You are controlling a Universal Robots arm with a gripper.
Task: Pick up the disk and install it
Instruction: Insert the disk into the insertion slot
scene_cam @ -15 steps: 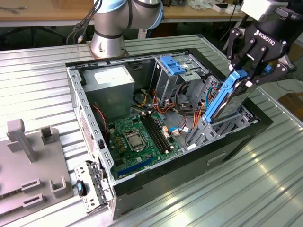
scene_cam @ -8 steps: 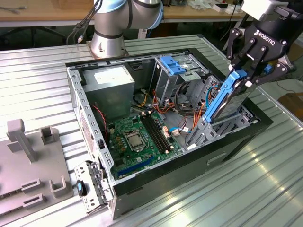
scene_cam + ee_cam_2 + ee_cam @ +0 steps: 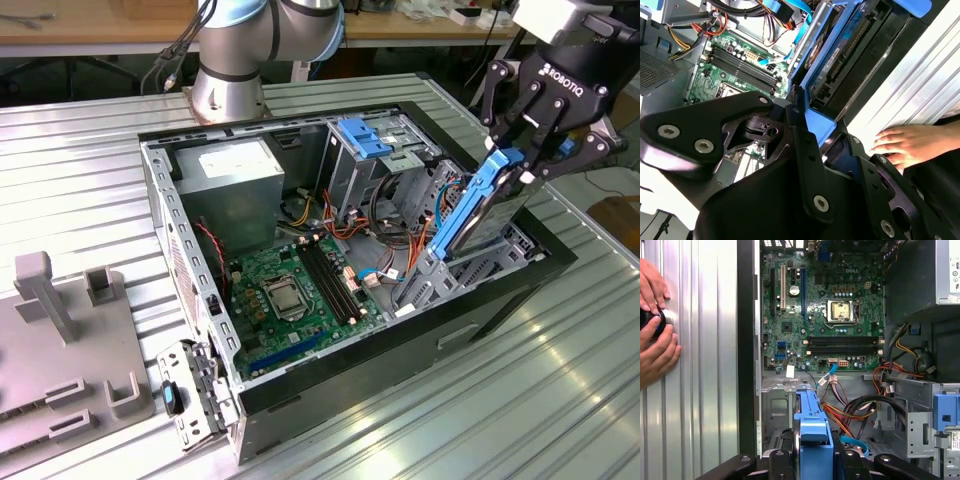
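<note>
- Gripping the disk (image 3: 472, 215) by its top end, the gripper (image 3: 525, 166) is clamped shut on it.
- Disk stands on end, long axis tilted off vertical, bottom end down inside the computer case (image 3: 330, 375).

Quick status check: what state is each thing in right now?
computer case: lying on its side, open.
disk: gripped, standing on edge, tilted, lower end inside the computer case.
gripper: shut on the disk's upper end.
processor socket: uncovered, no cooler.
hand: resting on the table.
</note>
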